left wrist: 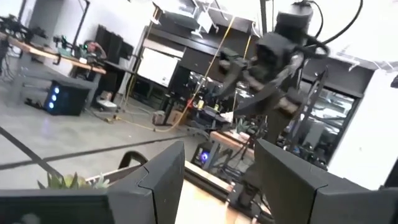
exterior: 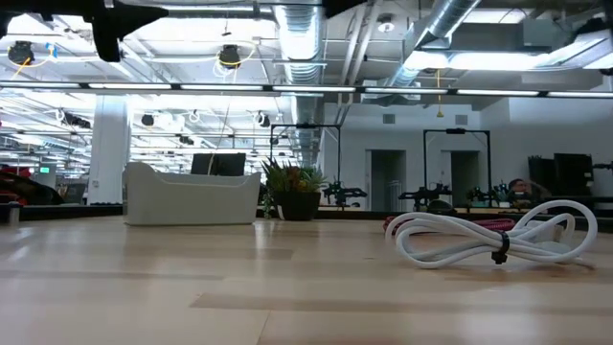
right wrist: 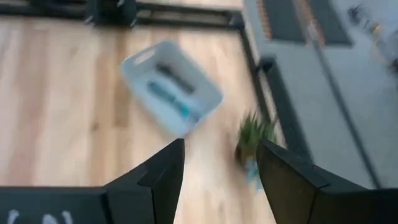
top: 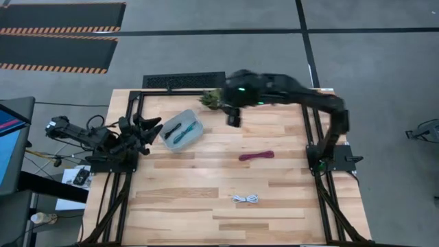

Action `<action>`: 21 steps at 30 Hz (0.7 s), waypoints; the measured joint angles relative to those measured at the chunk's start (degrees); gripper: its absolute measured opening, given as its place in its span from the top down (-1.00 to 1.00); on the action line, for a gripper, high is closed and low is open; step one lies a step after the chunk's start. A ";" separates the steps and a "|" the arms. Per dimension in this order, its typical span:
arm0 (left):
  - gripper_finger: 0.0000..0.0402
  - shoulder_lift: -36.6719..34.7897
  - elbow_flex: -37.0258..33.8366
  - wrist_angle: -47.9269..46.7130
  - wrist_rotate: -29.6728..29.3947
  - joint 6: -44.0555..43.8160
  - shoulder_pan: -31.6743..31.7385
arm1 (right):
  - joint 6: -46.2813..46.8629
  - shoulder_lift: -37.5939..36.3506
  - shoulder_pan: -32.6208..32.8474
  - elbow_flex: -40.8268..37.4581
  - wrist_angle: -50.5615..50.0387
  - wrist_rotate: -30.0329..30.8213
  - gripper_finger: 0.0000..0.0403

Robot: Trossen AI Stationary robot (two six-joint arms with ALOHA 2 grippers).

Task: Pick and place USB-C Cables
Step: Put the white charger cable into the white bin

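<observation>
Surface (top: 206, 206): light wooden planks, edged by a black frame.

Clear bin (top: 195, 136): near the far left corner of the surface, set at a slant. Contents: teal cable (top: 184, 134) and black cable (top: 173, 128), lying side by side; both also show in the right wrist view, teal (right wrist: 169, 99), black (right wrist: 171, 74).

Maroon cable (top: 256, 156): bundled, lying on bare wood about mid-surface, toward the right edge, well apart from the bin.

White cable (top: 245, 199): bundled and tied, toward the near edge, apart from the maroon one; it fills the right of the low view (exterior: 493, 238).

Small potted plant (top: 211, 99): at the far edge, just beside the bin's far end.

Right hand (top: 234, 118): held above the surface near the far edge, just right of the plant; fingers apart, nothing between them (right wrist: 217, 171).

Left hand (top: 152, 128): at the left edge, close by the bin; fingers apart, holding nothing (left wrist: 217, 180).
</observation>
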 joint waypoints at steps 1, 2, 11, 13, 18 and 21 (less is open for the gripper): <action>0.09 0.00 0.00 -0.60 0.16 -0.49 0.00 | 1.56 -1.87 0.48 -0.08 -3.38 -0.04 -0.10; 0.09 0.00 0.00 -1.08 0.20 -0.94 0.00 | 3.17 -3.68 1.02 -0.09 -6.15 -0.02 -0.10; 0.09 3.22 0.00 -2.17 2.73 -5.04 0.02 | 20.07 -17.63 12.12 -0.09 -25.49 13.32 -0.09; 0.09 5.03 0.00 -1.87 3.43 -6.25 0.02 | 25.84 -20.08 16.07 -0.09 -28.42 18.67 -0.09; 0.09 11.39 0.00 3.53 5.06 -7.65 0.04 | 35.27 -25.78 28.37 -4.22 -26.46 28.39 -0.09; 0.09 15.15 0.00 7.65 5.47 -6.65 0.08 | 41.34 -28.31 34.58 -8.57 -27.49 32.60 -0.09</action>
